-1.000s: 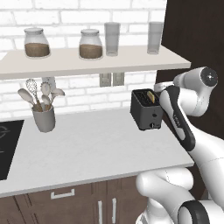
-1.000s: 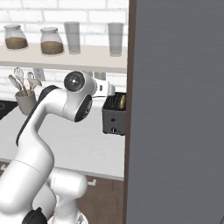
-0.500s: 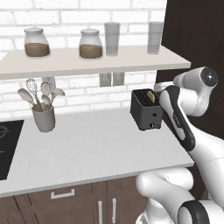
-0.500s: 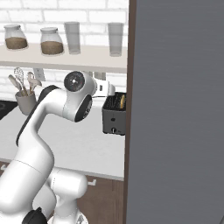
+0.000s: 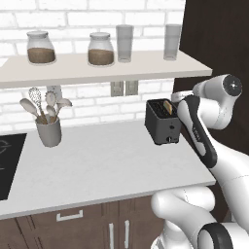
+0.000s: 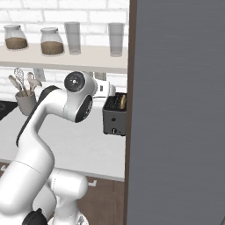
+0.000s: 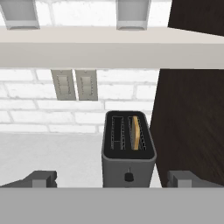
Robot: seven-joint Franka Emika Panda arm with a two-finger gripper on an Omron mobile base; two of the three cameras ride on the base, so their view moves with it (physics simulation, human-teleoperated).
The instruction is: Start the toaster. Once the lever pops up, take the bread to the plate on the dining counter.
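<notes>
- Left base view: I see the toaster [image 5: 163, 122] standing on the grey-white desk [image 5: 97, 165] at its right end, just beside the dark wall panel [image 5: 214, 44]. The bread [image 5: 167, 105] stands upright in a slot, its top edge showing above the toaster's top. The white arm [image 5: 199, 131] crosses just right of the toaster. A utensil holder [image 5: 48, 131] stands well apart at the left; two jars [image 5: 101, 49] and two glasses [image 5: 125, 43] sit on the shelf [image 5: 97, 68] above.
- Right base view: I see the toaster [image 6: 115, 116] partly hidden by a tall grey panel [image 6: 176, 110]; the bread [image 6: 123, 102] shows in the slot nearest that panel.
- Hand view: my hand [image 7: 112, 178] has its jaws spread fully apart, holding nothing, one fingertip [image 7: 41, 178] on either side of the toaster [image 7: 128, 153]. The bread [image 7: 136, 132] sits in the right slot; a small knob [image 7: 128, 176] shows low on the front.
</notes>
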